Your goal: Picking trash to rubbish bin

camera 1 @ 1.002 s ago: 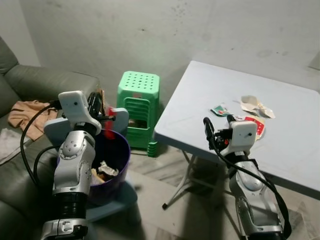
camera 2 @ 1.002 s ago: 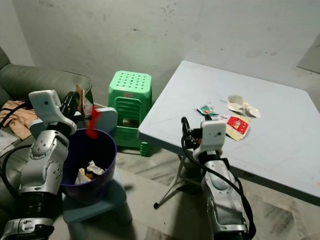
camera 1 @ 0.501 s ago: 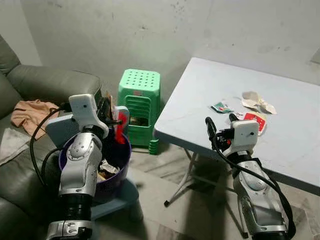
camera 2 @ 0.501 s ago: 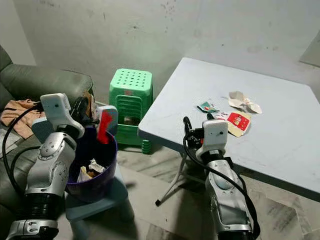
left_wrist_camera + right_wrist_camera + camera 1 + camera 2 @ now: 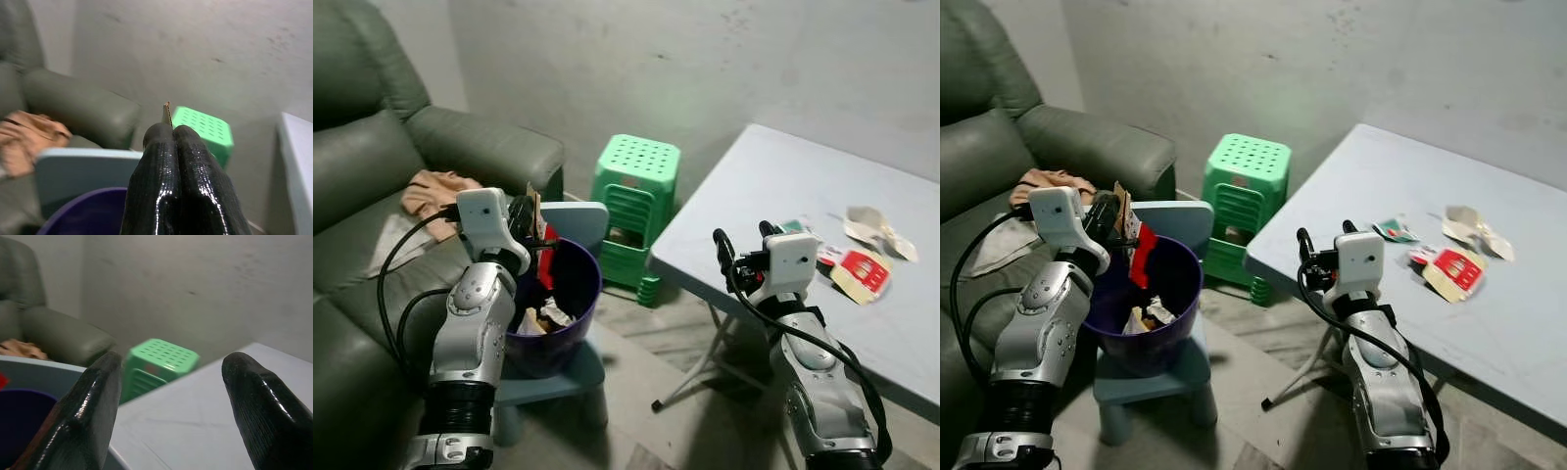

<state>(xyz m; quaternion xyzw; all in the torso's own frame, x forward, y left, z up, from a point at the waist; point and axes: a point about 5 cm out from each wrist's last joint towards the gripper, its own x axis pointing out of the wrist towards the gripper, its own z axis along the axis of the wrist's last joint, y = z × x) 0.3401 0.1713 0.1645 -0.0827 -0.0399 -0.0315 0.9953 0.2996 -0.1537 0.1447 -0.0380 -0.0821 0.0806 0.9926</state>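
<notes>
Trash: red wrapper (image 5: 1143,257) pinched in my left gripper (image 5: 1126,235) over purple bin (image 5: 1178,323). Next: release. Right gripper (image 5: 166,396) wide, empty; more scraps (image 5: 1449,269) on tabletop (image 5: 1518,323) at 3 o'clock.

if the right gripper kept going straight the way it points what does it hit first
Probably the wall: the right wrist view frames it between the open fingers of the right gripper, past the table corner. Depth is unclear, so it might skim that corner first.
</notes>
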